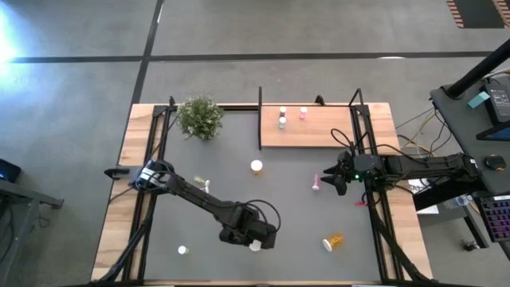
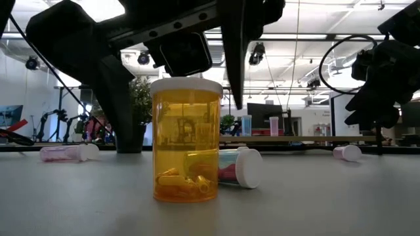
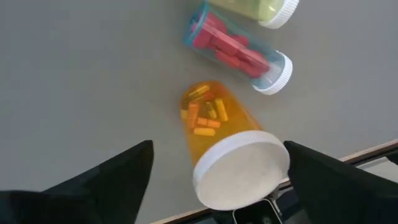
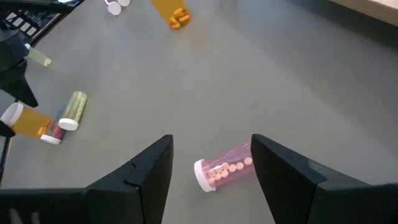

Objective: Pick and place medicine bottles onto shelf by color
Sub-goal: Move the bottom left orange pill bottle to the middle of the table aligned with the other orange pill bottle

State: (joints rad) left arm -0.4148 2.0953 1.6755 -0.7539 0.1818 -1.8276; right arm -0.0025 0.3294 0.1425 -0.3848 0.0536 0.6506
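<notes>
At the lower middle of the high view the left end effector (image 1: 256, 243) hangs over an upright orange bottle (image 3: 227, 149) with a white cap and orange capsules at its bottom; its fingers (image 3: 99, 186) stand spread on either side of the bottle, apart from it, so it is released. Just beside that bottle lie a clear bottle of red pills (image 3: 239, 53) and a yellow-green bottle (image 3: 261, 7), both on their sides, close to the desk's (image 1: 287, 199) front edge. A small white bottle (image 1: 182, 249) sits at lower left, another bottle (image 1: 256, 166) near the middle, and an orange bottle (image 1: 333, 241) lies at lower right with open grey surface around it. The shelf (image 1: 307, 135) at upper middle carries three small bottles near its back edge, most of the board bare. At middle right the right end effector (image 1: 331, 177) hovers with fingers parted over a pink bottle (image 4: 224, 167) of pale round tablets lying on its side, untouched.
</notes>
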